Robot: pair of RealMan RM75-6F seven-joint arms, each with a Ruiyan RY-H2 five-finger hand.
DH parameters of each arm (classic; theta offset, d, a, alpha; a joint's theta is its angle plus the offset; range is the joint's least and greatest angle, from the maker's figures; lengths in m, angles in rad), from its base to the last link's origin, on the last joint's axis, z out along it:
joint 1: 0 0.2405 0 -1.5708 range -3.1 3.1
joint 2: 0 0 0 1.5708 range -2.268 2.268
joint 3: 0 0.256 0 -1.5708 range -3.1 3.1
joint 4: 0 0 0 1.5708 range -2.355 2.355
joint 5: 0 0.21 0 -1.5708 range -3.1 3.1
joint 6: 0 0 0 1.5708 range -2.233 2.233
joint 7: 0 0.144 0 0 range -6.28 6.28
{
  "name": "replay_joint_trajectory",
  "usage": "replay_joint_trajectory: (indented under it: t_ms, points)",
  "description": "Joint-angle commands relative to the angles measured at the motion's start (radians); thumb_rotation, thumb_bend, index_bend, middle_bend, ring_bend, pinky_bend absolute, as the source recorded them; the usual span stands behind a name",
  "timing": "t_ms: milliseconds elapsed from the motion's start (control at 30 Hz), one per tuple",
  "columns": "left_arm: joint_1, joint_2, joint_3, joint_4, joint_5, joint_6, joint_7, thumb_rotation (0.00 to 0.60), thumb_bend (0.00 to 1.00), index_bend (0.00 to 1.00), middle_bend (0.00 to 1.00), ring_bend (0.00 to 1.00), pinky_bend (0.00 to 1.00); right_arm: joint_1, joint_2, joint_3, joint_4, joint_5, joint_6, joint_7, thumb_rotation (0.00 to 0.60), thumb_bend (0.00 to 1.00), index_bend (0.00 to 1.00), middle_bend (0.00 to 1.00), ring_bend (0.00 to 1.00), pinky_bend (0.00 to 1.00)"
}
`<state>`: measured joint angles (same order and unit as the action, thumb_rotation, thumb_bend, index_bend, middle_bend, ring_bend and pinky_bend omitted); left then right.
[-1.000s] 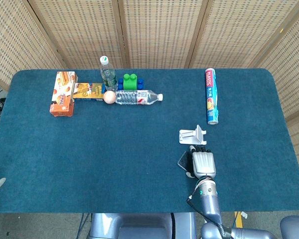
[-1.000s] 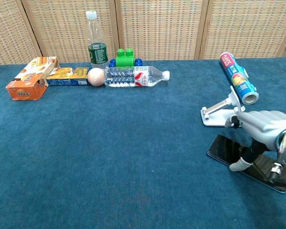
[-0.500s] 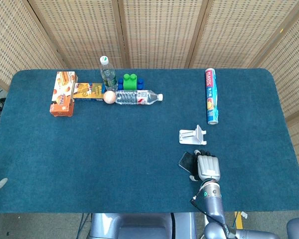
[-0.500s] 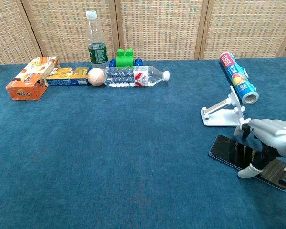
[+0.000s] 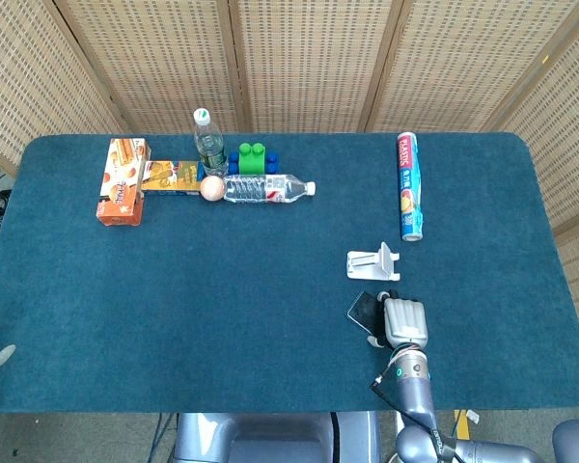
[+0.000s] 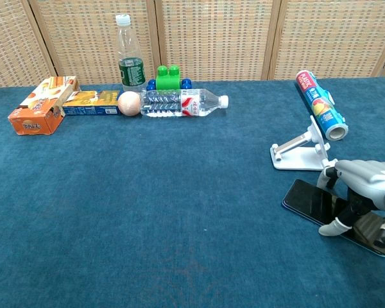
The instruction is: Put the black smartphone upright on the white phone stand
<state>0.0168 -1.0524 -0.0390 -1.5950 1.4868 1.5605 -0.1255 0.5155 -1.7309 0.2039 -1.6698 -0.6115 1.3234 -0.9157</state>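
Lower right of frame: right robot hand (image 6: 359,192) arches over the black smartphone (image 6: 311,200) flat on table, grasp uncertain; secure both long edges before lifting toward white phone stand (image 6: 300,153).

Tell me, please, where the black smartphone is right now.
The black smartphone lies flat on the table's near right part, just in front of the white phone stand, under the right hand.
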Motion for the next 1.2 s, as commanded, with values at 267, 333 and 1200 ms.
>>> replay_joint_trajectory:
  t_ms: [267, 333, 1200]
  points:
    - [-0.002, 0.001, 0.000, -0.007, -0.001, -0.003, 0.006, 0.600, 0.00, 0.00, 0.00, 0.00, 0.00, -0.017, 0.044, -0.049, -0.010, -0.167, -0.030, 0.136, 0.600, 0.55, 0.41, 0.50, 0.53, 0.47]
    - [-0.003, 0.001, 0.000, -0.009, 0.001, -0.004, 0.007, 0.600, 0.00, 0.00, 0.00, 0.00, 0.00, -0.023, 0.060, -0.053, -0.022, -0.205, -0.030, 0.169, 0.600, 0.55, 0.41, 0.50, 0.53, 0.47]
    - [-0.028, 0.005, -0.005, -0.040, -0.013, -0.043, 0.044, 0.600, 0.00, 0.00, 0.00, 0.00, 0.00, -0.006, 0.261, 0.088, 0.320, -0.763, -0.149, 1.374, 0.600, 0.59, 0.41, 0.49, 0.54, 0.47]
